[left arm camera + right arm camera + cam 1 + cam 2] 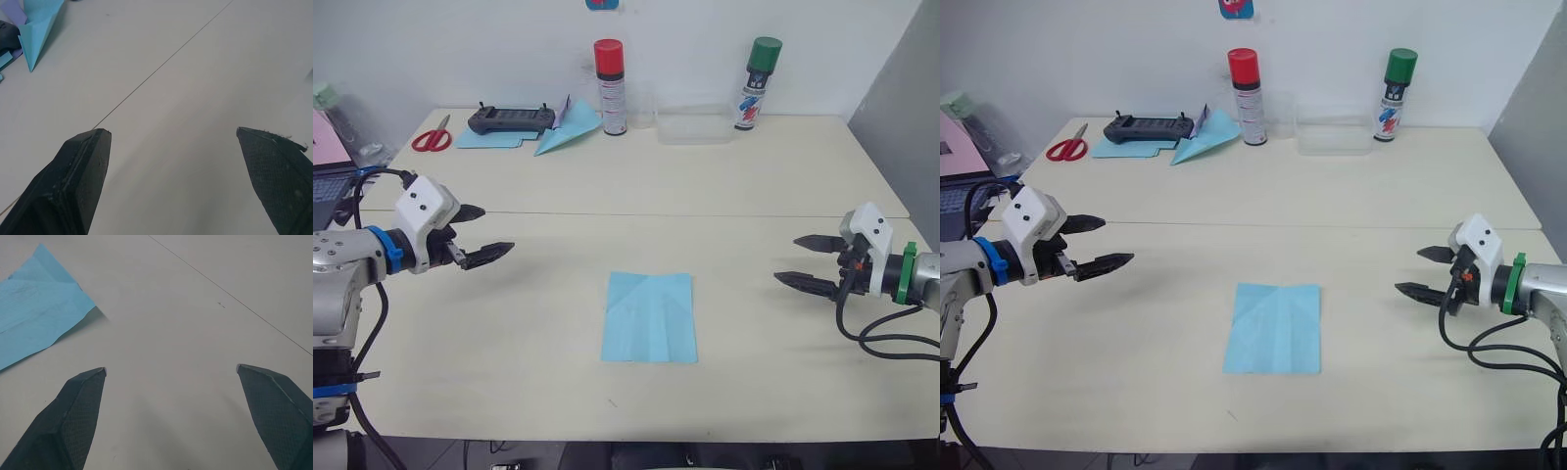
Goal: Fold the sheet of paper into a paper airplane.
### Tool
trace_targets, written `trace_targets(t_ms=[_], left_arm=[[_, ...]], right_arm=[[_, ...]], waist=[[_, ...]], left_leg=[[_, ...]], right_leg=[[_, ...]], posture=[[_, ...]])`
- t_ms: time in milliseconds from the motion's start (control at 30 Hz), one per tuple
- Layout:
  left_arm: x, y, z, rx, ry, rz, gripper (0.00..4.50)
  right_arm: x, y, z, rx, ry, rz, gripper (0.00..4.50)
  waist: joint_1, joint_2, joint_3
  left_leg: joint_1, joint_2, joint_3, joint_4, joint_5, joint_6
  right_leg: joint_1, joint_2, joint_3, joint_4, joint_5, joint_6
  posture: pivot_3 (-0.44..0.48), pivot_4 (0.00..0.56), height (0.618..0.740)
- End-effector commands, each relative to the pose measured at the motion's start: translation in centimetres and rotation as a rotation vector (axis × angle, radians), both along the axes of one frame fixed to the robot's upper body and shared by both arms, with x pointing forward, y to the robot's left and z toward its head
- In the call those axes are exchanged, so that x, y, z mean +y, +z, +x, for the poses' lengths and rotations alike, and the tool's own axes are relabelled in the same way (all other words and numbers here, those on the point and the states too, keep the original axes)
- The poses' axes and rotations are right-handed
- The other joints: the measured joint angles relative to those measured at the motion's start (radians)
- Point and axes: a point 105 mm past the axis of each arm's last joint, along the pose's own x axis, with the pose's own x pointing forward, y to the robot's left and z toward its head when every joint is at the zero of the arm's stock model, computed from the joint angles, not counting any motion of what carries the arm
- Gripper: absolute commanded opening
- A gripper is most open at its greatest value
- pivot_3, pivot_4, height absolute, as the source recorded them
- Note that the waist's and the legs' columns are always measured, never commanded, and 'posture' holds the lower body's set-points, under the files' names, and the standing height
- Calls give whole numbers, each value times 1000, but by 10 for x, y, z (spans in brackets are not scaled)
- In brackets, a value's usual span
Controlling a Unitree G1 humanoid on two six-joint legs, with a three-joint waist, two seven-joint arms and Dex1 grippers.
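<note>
The sheet of paper (pixel 649 316) was seen flat mid-table, long axis running away from the robot, crease lines converging toward the far edge. The left gripper (pixel 487 232) and right gripper (pixel 808 260) were held apart, well clear. Thin paper could be pushed or crumpled when pinched.

You've got a pale table (pixel 754 186) with a thin seam running across it. The sheet of paper (pixel 649 317) lies flat near the front middle. Along the back edge: red scissors (pixel 433 137), a black controller (pixel 511 119) on a blue sheet (pixel 484 139), a paper dart (pixel 566 127), a red-capped can (pixel 611 86), a clear box (pixel 695 125), and a green-capped can (pixel 758 82).
</note>
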Motion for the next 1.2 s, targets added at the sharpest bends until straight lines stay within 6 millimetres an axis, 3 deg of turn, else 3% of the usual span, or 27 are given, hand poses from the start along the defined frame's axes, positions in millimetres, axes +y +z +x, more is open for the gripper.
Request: trace_targets(t_ms=[33,800,1000,1100,1200], left_arm=[[1,10,-1,-23,-4,4,4500],[-4,10,2,0,-19,-47,4500],[-29,21,-3,2,-136,-94,4500],[-50,27,-4,-3,-203,-114,3954],[-74,27,-5,3,-279,-134,3119]], right_arm=[[-3,11,0,-42,5,-19,4467],[-4,11,-3,-29,3,-23,4467],[-1,7,-7,-20,12,-16,4467],[0,7,-5,-21,13,-14,4500],[2,6,-4,-26,17,-14,4500]], waist=[[0,0,0],[0,0,0],[0,0,0],[0,0,0],[0,0,0]], left_leg=[[0,0,0,0,0,0],[0,0,0,0,0,0],[0,0,0,0,0,0],[0,0,0,1,0,0],[0,0,0,1,0,0]], right_leg=[[0,0,0,0,0,0],[0,0,0,0,1,-2],[0,0,0,0,1,-2],[1,0,0,0,1,-2],[1,0,0,0,1,-2]], posture=[[0,150,740],[0,150,740],[0,150,740],[0,150,740],[0,150,740]])
